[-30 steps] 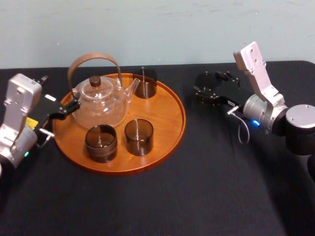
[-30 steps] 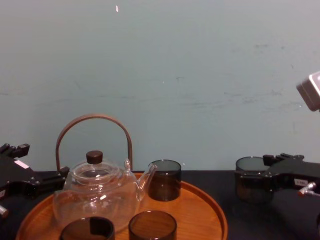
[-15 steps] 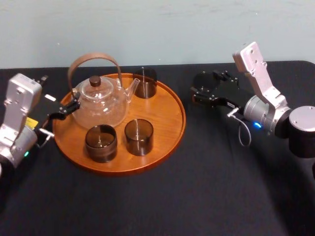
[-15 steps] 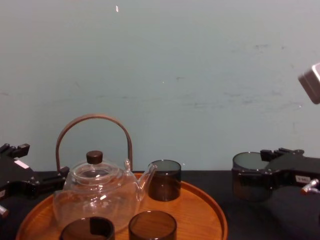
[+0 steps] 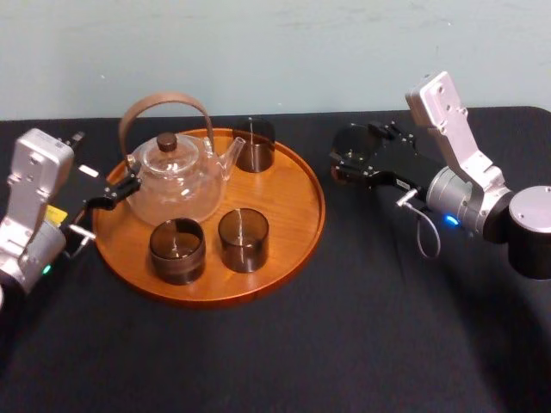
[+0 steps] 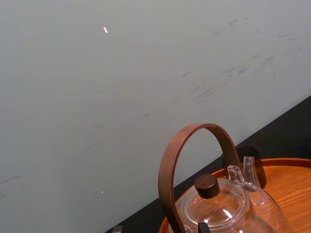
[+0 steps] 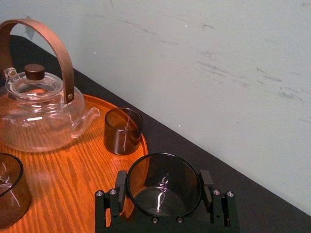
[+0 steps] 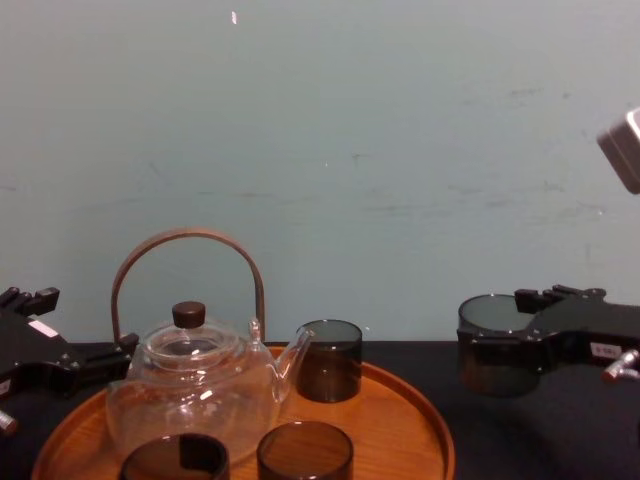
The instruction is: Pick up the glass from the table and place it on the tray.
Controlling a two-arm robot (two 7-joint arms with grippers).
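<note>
A dark smoked glass (image 5: 351,146) hangs just above the black table (image 5: 362,327), a little right of the tray, with my right gripper (image 5: 349,160) shut on it. In the right wrist view the glass (image 7: 164,187) sits between the two black fingers (image 7: 112,200), upright and empty. From the chest it shows as the glass (image 8: 497,345) at the right, level with the tray's far side. The round orange-brown tray (image 5: 288,206) lies left of centre. My left gripper (image 5: 110,185) rests open at the tray's left edge beside the teapot.
On the tray stand a clear glass teapot (image 5: 176,181) with a wooden handle and three dark glasses, one at the back (image 5: 254,144) and two in front (image 5: 176,249) (image 5: 243,239). The tray's right part is bare wood.
My right gripper has carried the glass leftward toward the tray and slightly higher. The left arm and the things on the tray have not moved.
</note>
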